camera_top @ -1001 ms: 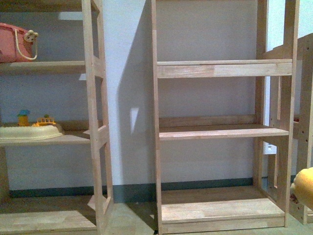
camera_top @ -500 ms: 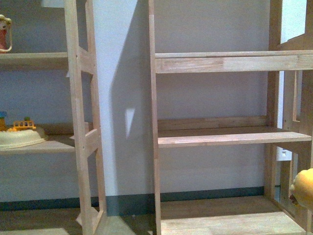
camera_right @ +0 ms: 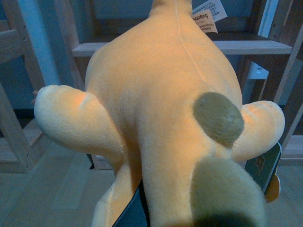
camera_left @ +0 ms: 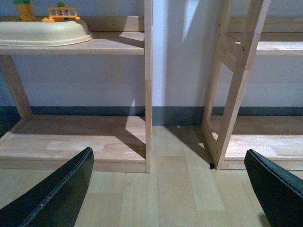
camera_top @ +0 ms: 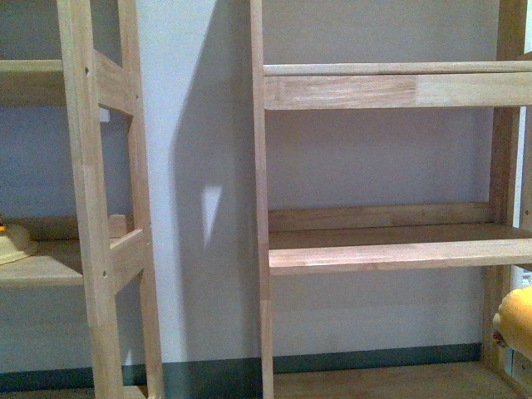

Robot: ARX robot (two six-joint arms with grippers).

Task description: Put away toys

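Right gripper [camera_right: 201,189] clasping orange plush toy [camera_right: 161,94] (tag [camera_right: 206,16] showing), shelves [camera_top: 391,249] ahead

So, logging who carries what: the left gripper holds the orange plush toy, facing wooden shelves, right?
No: the right gripper holds the orange plush toy, per the right wrist view; the left gripper is open and empty. The wooden shelves are ahead.

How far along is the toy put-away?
Done: the plush toy is picked up and held in the right gripper. In hand: the robot faces the wooden shelf unit, with the toy at the front view's right edge, not on any board. Left: set it on a shelf and release. The left gripper is open and empty.
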